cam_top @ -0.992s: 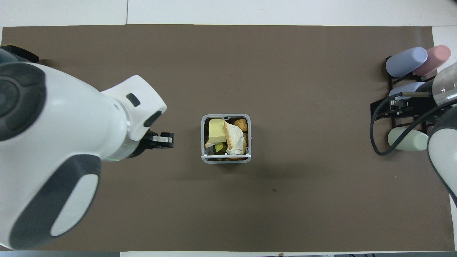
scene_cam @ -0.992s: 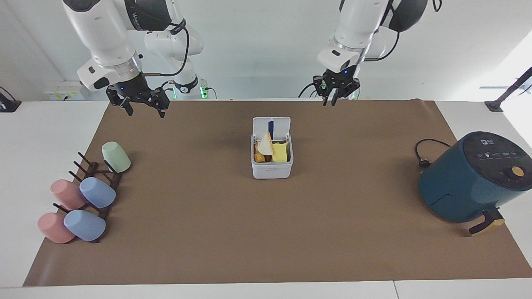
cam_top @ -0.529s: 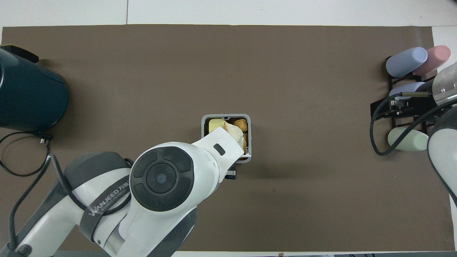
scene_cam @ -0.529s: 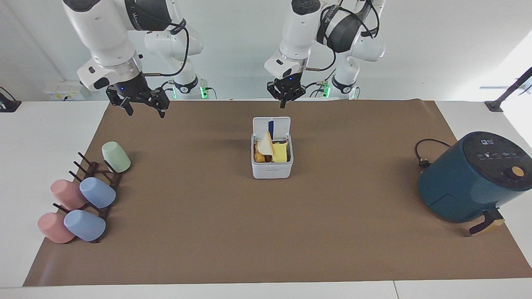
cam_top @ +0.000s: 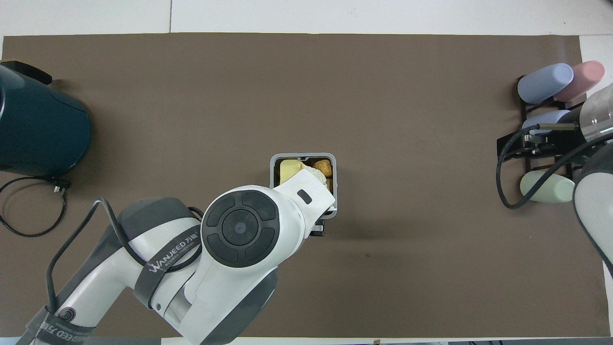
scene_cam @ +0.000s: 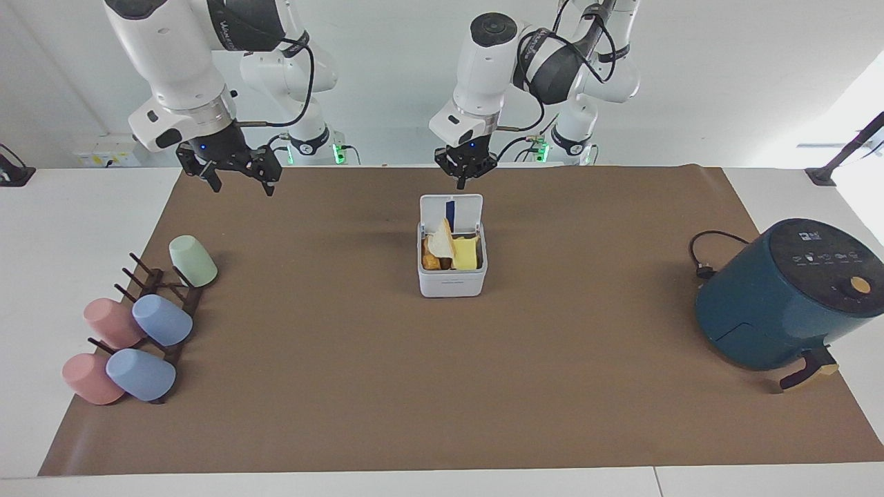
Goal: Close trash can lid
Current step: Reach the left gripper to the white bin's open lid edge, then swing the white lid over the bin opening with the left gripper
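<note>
The small white trash can stands in the middle of the brown mat, filled with a yellow sponge, bread and crumpled paper. Its lid stands open and upright at the edge nearer to the robots. My left gripper hangs just above the lid's top edge, fingers together, not touching it. In the overhead view the left arm covers part of the trash can and hides the lid. My right gripper is open and empty, waiting in the air over the mat's edge at the right arm's end.
A teal air fryer with its cord sits at the left arm's end of the table. A dark rack with several pastel cups lies at the right arm's end.
My left arm has swung from the left arm's end toward the middle and now holds its gripper just above the upright lid. The right arm has not moved.
</note>
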Tool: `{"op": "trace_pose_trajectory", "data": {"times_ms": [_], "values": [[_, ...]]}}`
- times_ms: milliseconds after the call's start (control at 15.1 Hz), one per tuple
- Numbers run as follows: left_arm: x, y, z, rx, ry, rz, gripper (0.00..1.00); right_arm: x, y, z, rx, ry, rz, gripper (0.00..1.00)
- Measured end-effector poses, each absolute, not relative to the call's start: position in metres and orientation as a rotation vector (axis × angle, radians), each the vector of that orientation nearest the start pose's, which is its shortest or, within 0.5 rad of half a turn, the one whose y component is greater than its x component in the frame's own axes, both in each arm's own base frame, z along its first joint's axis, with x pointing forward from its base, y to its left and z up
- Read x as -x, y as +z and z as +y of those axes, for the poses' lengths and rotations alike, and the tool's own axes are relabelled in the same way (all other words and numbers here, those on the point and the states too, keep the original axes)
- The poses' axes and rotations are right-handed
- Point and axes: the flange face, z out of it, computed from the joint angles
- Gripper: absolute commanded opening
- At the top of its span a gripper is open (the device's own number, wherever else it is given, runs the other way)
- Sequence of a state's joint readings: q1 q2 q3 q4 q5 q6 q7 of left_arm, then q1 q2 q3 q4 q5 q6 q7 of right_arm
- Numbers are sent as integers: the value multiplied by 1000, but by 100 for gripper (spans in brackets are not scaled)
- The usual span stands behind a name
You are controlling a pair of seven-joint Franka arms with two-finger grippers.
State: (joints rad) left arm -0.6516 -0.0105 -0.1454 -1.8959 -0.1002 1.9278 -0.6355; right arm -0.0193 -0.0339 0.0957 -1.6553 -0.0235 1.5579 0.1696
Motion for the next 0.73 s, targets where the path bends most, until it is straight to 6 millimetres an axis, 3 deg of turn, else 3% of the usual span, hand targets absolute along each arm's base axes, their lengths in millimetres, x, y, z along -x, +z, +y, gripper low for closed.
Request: {"op": "trace_pose_trajectory", "data": {"times_ms": [463, 727], "values": [[-404, 503, -410, 3284, -36, 137, 0, -539, 602, 40, 3171, 95, 147, 100], [-421, 503, -402, 3311, -92, 80, 0, -539, 602, 40, 3171, 95, 147, 100]]}}
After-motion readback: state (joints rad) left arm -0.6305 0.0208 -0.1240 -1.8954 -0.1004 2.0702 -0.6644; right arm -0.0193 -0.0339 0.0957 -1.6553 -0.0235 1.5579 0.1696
